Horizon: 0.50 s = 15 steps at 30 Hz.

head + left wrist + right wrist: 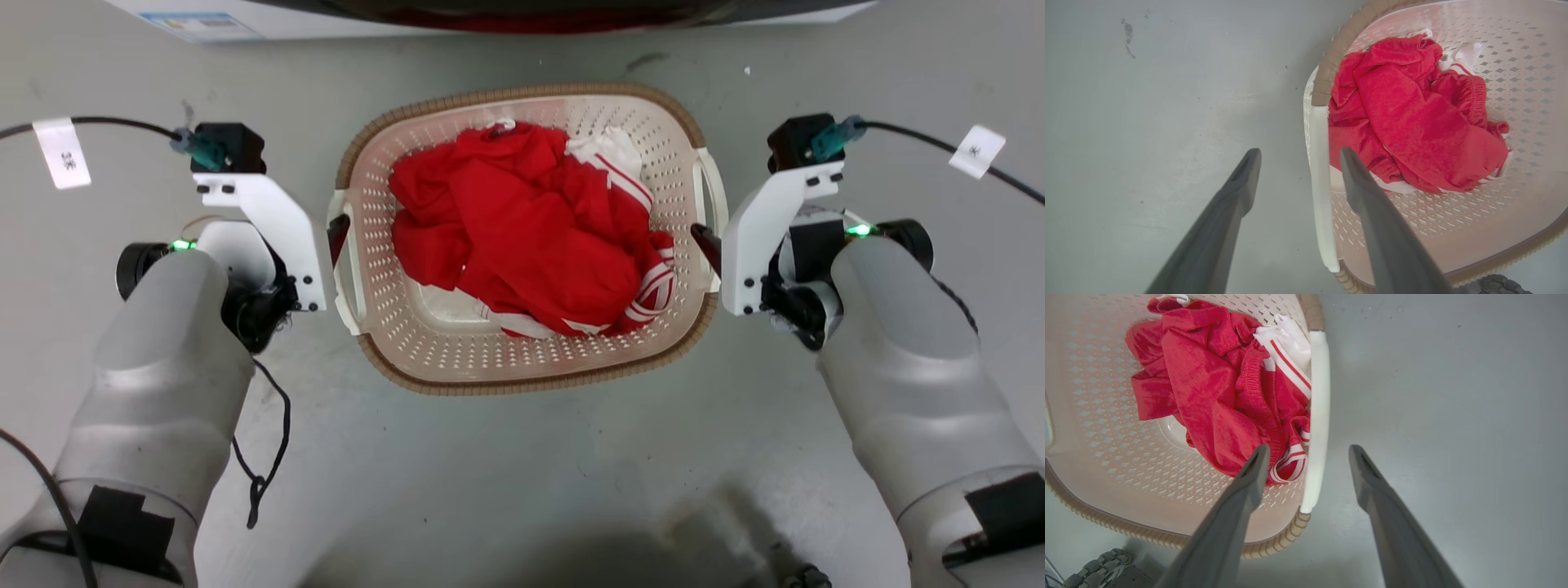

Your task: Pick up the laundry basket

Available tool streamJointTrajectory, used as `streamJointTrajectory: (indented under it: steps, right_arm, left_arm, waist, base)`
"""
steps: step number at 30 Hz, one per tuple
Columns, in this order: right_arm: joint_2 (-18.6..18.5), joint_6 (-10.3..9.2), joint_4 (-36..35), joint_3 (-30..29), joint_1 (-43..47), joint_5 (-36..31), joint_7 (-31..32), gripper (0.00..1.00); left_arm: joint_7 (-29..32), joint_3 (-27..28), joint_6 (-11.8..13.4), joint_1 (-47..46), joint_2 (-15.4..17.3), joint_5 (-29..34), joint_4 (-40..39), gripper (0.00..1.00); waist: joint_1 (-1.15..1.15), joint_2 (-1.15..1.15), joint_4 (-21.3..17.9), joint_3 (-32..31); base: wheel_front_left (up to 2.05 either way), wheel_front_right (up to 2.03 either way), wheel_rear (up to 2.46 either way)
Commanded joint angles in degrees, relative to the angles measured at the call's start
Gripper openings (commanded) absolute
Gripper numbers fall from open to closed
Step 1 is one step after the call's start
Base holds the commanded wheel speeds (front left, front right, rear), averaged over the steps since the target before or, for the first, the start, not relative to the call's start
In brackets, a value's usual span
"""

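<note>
Laundry basket [457, 351] sits on the floor [522, 490] between the arms, red clothes [522, 229] inside. Left gripper [1299, 150] and right gripper [1309, 447] are both spread apart, each straddling one of the white handles [1321, 183], seemingly not yet touching. Stiff plastic, likely light; clamp both handles evenly to avoid tipping.

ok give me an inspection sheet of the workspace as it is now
surface: grey floor, scuffed, a few dark marks
job's things: laundry basket upright on the floor
clutter: red-and-white clothes heaped inside the basket
grippers: left pincer open, straddling the left handle; right pincer open, straddling the right handle
cables: tagged black cable at each wrist; loose black loop hanging by left forearm
surroundings: white appliance along the far edge
</note>
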Motion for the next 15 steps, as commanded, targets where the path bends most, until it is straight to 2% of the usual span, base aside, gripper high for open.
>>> streamJointTrajectory:
  steps: [1,15]
  right_arm:
    - [0.14,-0.04,1.59,0.65,-2.27,0.99,-0.39,1.00]
    - [0.14,-0.04,8.39,6.34,-9.35,6.67,-2.79,1.00]
  left_arm:
    - [0.40,-0.83,0.00,-1.52,0.50,-1.09,0.28,1.00]
    - [0.15,-6.52,0.00,-6.77,1.56,-4.55,3.55,1.00]
  waist:
    - [-0.01,0.00,-0.49,2.10]
    - [-0.01,0.00,-1.09,7.17]
  base:
    - [0.00,0.00,0.00]
    - [0.00,0.00,0.00]
